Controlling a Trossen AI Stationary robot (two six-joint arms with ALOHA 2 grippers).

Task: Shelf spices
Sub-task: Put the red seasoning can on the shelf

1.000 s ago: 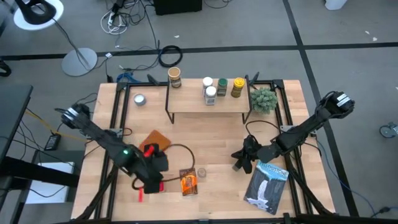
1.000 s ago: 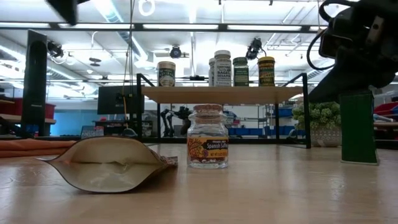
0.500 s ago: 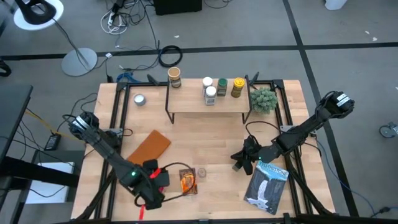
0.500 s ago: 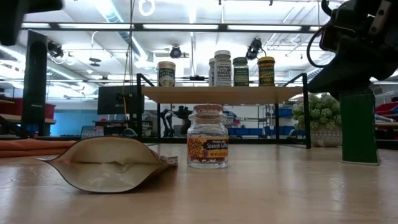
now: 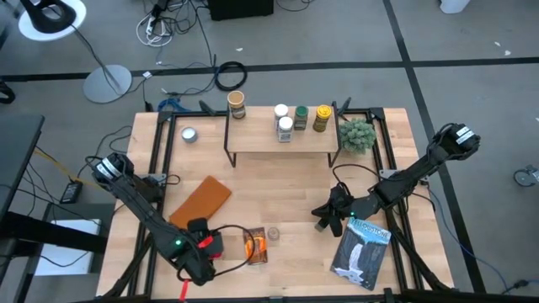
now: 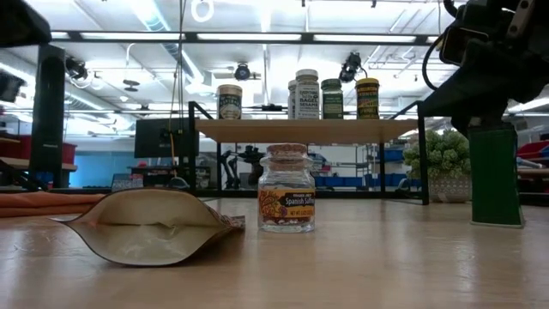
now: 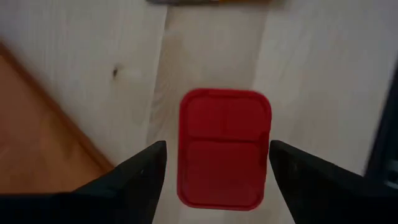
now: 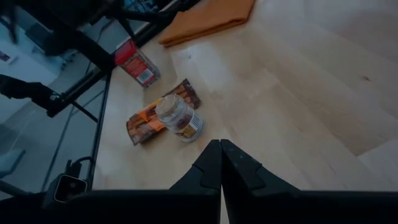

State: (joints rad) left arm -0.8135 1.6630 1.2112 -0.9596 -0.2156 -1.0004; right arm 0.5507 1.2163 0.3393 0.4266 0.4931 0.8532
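Observation:
My left gripper (image 5: 202, 246) is open and points down over the red tin (image 7: 224, 149), near the table's near-left edge. One finger stands on each side of the tin's lid, and bare wood shows beside one finger. The tin (image 8: 135, 62) stands upright on the table. The cork-lidded jar (image 6: 286, 187) stands beside the flat orange packet (image 6: 154, 225). Several spice jars stand on the shelf (image 5: 282, 141). My right gripper (image 8: 221, 158) is shut and empty, right of the jar. The dark box (image 6: 495, 176) stands upright below that arm.
A brown slab (image 5: 202, 199) lies left of centre, with a silver tin (image 5: 189, 134) near the far-left corner. A small plant (image 5: 358, 135) stands right of the shelf. A blue-and-white book (image 5: 362, 248) lies at the near right. Bare wood runs between the shelf and the jar.
My left arm has swung toward the table's near edge. It has come off the brown slab, which now shows all but its near end, and ends over the spot left of the packet. The jar, the packet and the dark box have stayed in place.

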